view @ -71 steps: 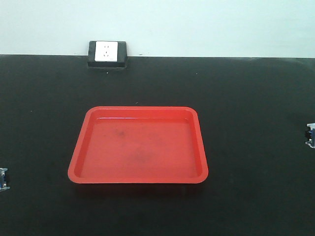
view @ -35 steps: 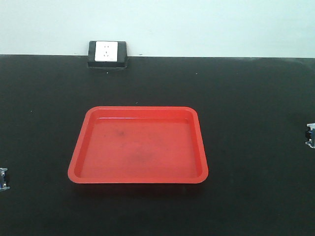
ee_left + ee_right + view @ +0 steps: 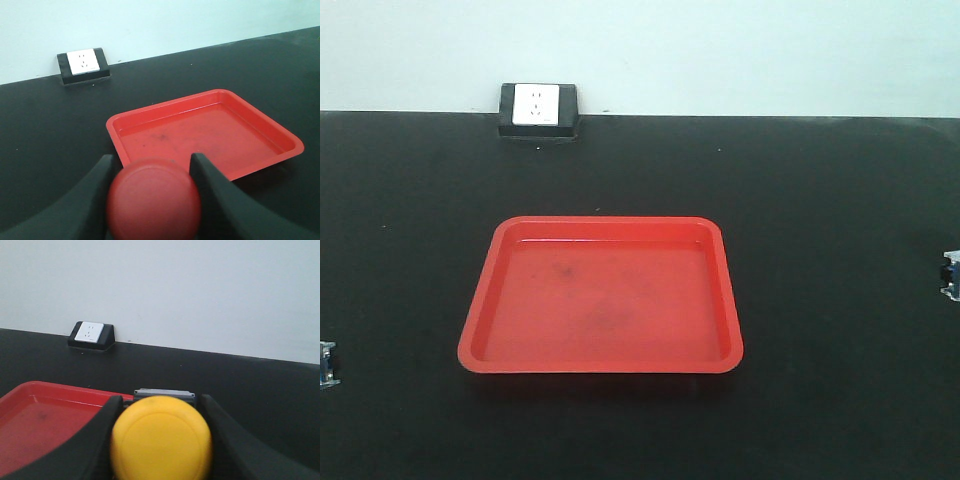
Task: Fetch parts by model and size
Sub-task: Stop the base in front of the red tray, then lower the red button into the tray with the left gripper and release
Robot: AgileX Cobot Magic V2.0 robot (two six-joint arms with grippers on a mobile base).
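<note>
Red-capped switch (image 3: 152, 202) sits clamped in left claw (image 3: 152, 158), yellow-capped switch (image 3: 161, 440) in right claw (image 3: 160, 398), per wrist views only.

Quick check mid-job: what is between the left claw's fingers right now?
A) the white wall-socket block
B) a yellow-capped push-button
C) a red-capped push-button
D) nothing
C: in the left wrist view the red-capped push-button sits between the fingers of the left claw, while the yellow-capped push-button is in the right claw.
</note>
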